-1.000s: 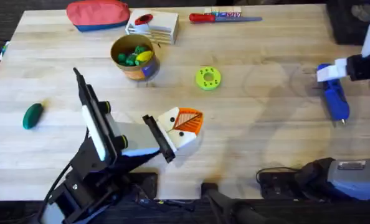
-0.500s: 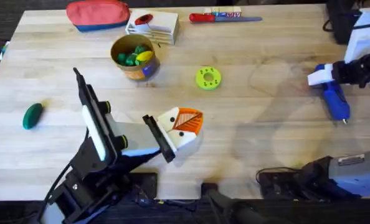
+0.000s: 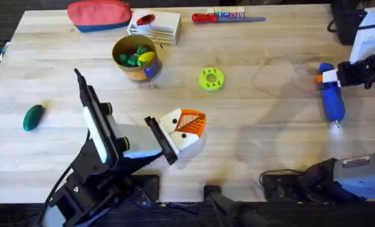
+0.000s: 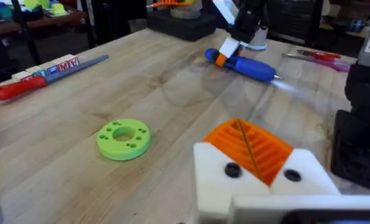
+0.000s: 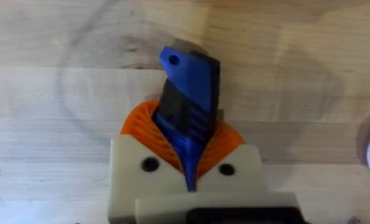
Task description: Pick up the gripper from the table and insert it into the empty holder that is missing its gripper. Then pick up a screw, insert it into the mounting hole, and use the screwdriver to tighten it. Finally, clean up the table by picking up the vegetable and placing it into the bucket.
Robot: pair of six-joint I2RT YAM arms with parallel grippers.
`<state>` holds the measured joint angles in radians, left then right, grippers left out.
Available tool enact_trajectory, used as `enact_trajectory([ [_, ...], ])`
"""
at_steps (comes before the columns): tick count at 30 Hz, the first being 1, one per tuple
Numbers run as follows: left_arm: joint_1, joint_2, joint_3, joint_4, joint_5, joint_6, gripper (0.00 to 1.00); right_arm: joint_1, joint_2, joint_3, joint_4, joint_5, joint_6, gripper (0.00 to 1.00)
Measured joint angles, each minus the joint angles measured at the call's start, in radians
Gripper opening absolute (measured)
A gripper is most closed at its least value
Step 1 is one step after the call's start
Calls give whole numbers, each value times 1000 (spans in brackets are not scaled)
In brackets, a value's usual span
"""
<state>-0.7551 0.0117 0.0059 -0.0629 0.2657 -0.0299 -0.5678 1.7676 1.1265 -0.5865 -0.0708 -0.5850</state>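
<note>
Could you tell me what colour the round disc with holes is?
Lime green; the disc shows best in the left wrist view.

Blue screwdriver (image 3: 331,96) clamped at table's (image 3: 250,145) right edge; orange-and-white left gripper (image 3: 191,122) shut above the table; dark-green vegetable (image 3: 33,116) far left; yellow-tan bucket (image 3: 137,58) behind.

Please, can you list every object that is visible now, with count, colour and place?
pouch: 1, red, table's far left edge
white box: 1, beside the pouch
flat-bladed tool: 1, red handle, far edge
bucket: 1, yellow-tan, toy pieces inside
disc: 1, lime green, centre
vegetable: 1, dark green, left side
screwdriver: 1, blue, right side
table: 1, pale wood
left gripper: shut above the table
right gripper: shut on screwdriver
</note>
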Motion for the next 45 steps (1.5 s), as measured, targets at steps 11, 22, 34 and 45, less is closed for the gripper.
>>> enact_trajectory([
  [11, 0, 0, 0, 0, 0, 0, 5, 0, -128, 16, -20, 2, 84, 8],
  [22, 0, 0, 0, 0, 0, 0, 5, 37, -505, 21, -10, -152, 238, 8],
  [34, 0, 0, 0, 0, 0, 0, 5, 361, -957, -323, 432, -266, 516, 7],
  [45, 0, 0, 0, 0, 0, 0, 5, 860, -1113, -555, 841, -283, 793, 7],
])
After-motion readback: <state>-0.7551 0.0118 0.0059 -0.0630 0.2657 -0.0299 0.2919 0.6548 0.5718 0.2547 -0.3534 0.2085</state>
